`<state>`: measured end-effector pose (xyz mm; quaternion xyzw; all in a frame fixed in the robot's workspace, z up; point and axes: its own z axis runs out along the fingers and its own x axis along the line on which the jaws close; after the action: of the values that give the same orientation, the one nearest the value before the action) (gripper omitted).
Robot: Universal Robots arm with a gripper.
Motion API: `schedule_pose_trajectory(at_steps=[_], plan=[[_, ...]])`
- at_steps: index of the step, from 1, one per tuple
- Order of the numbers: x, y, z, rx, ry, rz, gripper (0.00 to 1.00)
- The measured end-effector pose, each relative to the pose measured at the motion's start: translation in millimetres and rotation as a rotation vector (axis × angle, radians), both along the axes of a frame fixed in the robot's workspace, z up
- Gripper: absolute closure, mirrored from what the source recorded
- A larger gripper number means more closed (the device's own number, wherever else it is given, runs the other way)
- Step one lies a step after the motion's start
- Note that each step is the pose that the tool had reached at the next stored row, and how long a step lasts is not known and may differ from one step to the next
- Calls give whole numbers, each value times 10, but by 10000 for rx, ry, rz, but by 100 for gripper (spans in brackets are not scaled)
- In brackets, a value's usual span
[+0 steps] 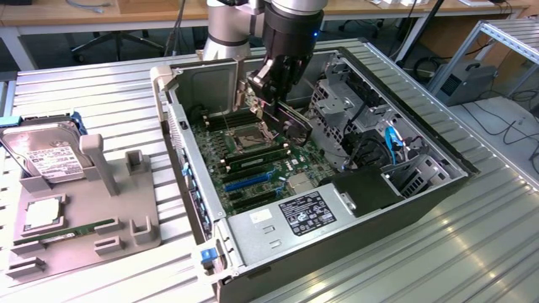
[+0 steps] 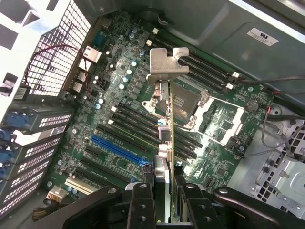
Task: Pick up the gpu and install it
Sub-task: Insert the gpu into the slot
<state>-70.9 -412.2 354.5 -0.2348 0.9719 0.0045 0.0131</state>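
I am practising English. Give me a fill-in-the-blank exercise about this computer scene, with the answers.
1. The gpu is clamped in the robot's ____.
2. The gpu hangs over the green ____ inside the computer case.
3. One long expansion slot is coloured ____.
4. The hard drive stands at the exterior view's ____.
Answers: gripper; motherboard; blue; left.

A: How many cards?
B: One gpu (image 2: 170,129), in one hand (image 2: 169,205).
A: And the big pieces?
B: One computer case (image 1: 354,252), one motherboard (image 1: 252,170), one power supply (image 1: 295,218).
A: Blue slots on the board?
B: One long blue slot (image 2: 119,148).
A: At nine o'clock from the case, exterior view?
B: One grey holder (image 1: 76,252) on the surface (image 1: 110,95), carrying one hard drive (image 1: 47,158), one memory stick (image 1: 76,230) and one square silver chip (image 1: 42,214).
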Motion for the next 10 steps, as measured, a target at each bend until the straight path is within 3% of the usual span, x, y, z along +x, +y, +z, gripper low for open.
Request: schedule_pose_trajectory(at_steps=[10], plan=[[0,0,-2,0,0,154,73]])
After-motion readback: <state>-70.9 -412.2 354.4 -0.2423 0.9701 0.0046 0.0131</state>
